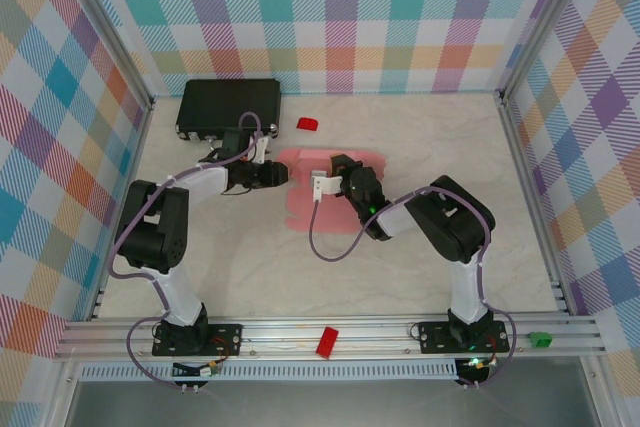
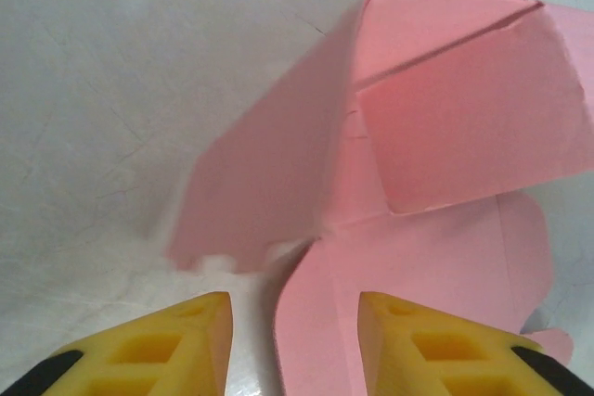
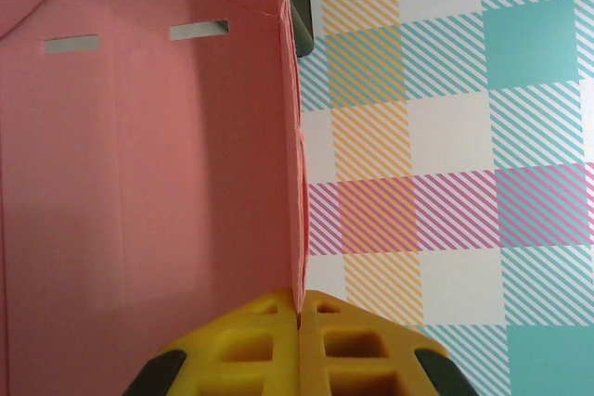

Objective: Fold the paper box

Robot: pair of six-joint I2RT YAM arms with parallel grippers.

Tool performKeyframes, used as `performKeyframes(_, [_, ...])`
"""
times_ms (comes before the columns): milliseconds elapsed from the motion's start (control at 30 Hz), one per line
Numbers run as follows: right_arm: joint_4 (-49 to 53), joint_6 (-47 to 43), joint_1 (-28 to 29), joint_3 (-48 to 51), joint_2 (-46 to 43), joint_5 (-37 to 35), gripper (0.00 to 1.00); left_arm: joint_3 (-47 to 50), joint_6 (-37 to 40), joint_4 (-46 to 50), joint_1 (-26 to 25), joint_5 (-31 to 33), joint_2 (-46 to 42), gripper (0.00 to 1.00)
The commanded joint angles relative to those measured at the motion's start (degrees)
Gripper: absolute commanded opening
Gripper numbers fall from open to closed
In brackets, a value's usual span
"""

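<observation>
The paper box (image 1: 325,202) is a light-pink die-cut card lying partly folded on the table, mid-way between the two arms. In the left wrist view its panels (image 2: 436,127) are raised and a low flap (image 2: 343,312) reaches in between my yellow fingers (image 2: 200,326). My left gripper (image 2: 295,326) is open at the box's left edge (image 1: 285,175). My right gripper (image 3: 299,308) is shut on the edge of an upright pink wall (image 3: 139,183) with two slots. In the top view the right gripper (image 1: 341,168) is over the card's upper middle.
A black hard case (image 1: 228,107) sits at the back left, just behind my left arm. One small red block (image 1: 307,124) lies behind the card and another (image 1: 326,342) rests on the front rail. Checked walls (image 1: 340,17) enclose the table.
</observation>
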State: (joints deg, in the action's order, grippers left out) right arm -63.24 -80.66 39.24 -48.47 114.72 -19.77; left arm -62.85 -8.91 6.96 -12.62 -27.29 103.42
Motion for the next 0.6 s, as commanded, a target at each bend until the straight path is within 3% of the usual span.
performKeyframes(0, [0.7,-0.4,0.2,-1.0,1.0,-0.7,0.06,-0.2,1.6,-2.6,-0.2,-2.7,-1.9,0.41])
performKeyframes(233, [0.7,-0.4,0.2,-1.1,1.0,-0.7,0.07,4.9,0.4,-9.9,1.0,-3.8,-10.1,0.47])
performKeyframes(367, [0.7,-0.5,0.2,-1.1,0.9,-0.7,0.06,6.5,-2.0,-13.8,1.6,2.0,-13.1,0.50])
performKeyframes(567, [0.8,-0.3,0.2,-1.0,0.8,-0.8,0.07,1.2,-6.5,-11.6,2.7,10.7,-7.8,0.51])
